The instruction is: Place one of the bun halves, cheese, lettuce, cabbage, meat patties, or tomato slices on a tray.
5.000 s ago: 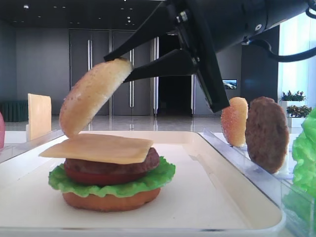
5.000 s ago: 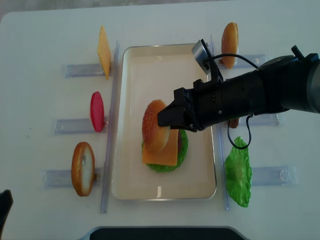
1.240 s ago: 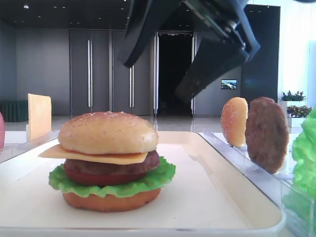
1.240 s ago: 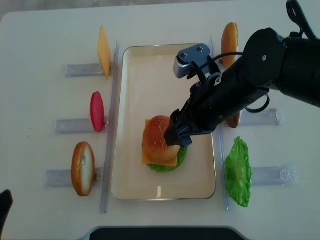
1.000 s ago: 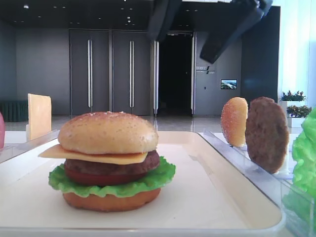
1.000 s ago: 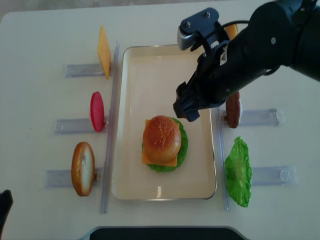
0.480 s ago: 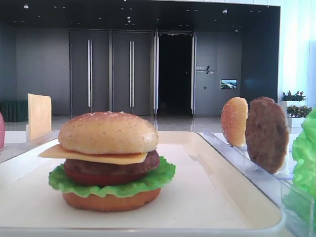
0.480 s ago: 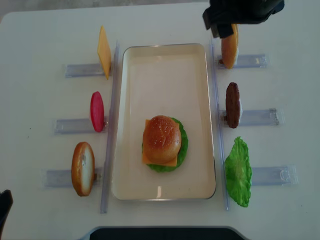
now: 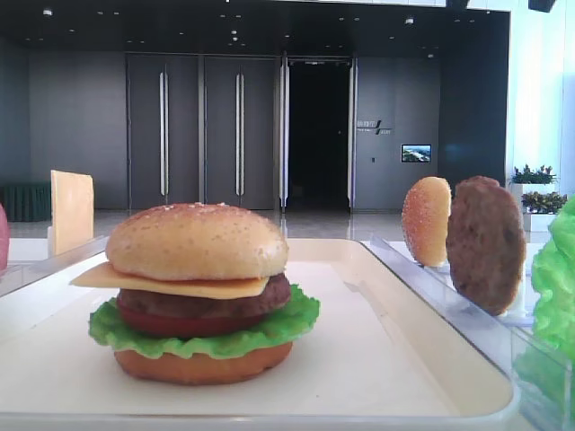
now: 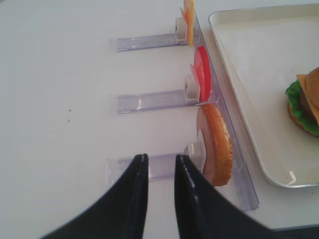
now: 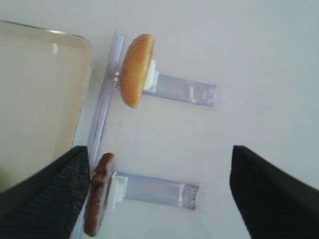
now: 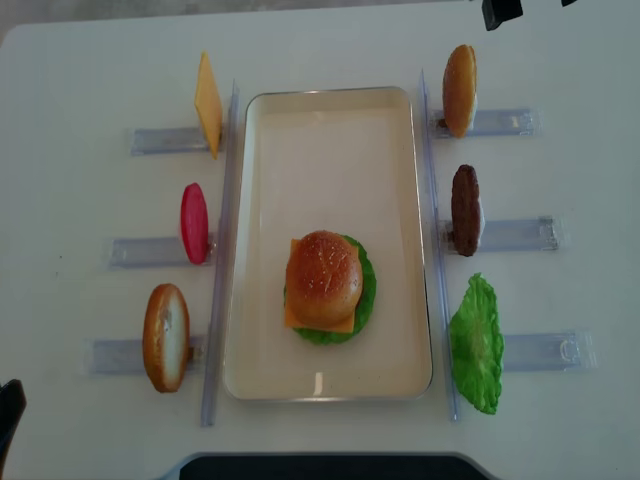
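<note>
Your top bun [image 12: 323, 277] sits on the stack in the near half of the tray [image 12: 330, 130], so the placing step looks finished and nothing is held. Judged from this, the hand is clear of the burger, and any next move would be a fresh pick from the racks on the bench [image 12: 80, 80].

The bun is domed, golden-tan, finely speckled, and rests level over a cheese slice [image 9: 171, 280] whose corner juts out to the left. Below it come the meat patty [image 9: 207, 299], a red tomato slice [image 9: 157, 323], ruffled lettuce [image 9: 202, 330] and the darker bottom bun [image 9: 202, 366].

Your right gripper [image 11: 159, 194] has its fingers [image 11: 50, 199] spread wide and empty, above the right-hand racks where a spare bun [image 11: 135, 69] and a spare patty [image 11: 98, 199] stand on edge. Your left gripper [image 10: 158, 199] has its fingers pressed nearly together, gripping nothing, hanging near the left rack that carries an upright bun half [image 10: 215, 144].

If you go on, approach any rack piece from above and close across its thin edge.
</note>
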Robot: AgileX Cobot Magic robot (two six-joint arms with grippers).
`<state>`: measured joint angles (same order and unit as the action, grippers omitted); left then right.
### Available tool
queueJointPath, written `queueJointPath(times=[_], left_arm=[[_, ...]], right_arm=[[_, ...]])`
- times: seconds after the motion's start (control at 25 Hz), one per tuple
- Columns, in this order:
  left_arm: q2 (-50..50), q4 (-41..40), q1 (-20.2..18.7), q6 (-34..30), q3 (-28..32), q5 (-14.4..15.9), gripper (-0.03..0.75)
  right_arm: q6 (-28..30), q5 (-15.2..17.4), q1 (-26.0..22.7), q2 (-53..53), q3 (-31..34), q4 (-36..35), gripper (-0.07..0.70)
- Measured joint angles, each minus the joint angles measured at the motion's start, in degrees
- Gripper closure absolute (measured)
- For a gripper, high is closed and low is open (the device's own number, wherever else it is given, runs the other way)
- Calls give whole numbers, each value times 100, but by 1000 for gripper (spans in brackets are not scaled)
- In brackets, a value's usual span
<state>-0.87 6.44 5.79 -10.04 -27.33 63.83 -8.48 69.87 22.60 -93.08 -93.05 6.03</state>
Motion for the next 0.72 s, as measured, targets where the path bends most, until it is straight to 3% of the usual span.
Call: queueJointPath(times=[0.12, 0.48, 0.72], left_arm=[[0, 0, 0, 0, 0, 0, 575], [0, 0, 0, 0, 0, 0, 575], [0, 0, 0, 0, 0, 0, 575]], right_arm=[[31, 6, -476, -18, 0, 0, 55], [251, 11, -2686, -18, 0, -355, 55], [468, 21, -2976, 154, 0, -285, 55]])
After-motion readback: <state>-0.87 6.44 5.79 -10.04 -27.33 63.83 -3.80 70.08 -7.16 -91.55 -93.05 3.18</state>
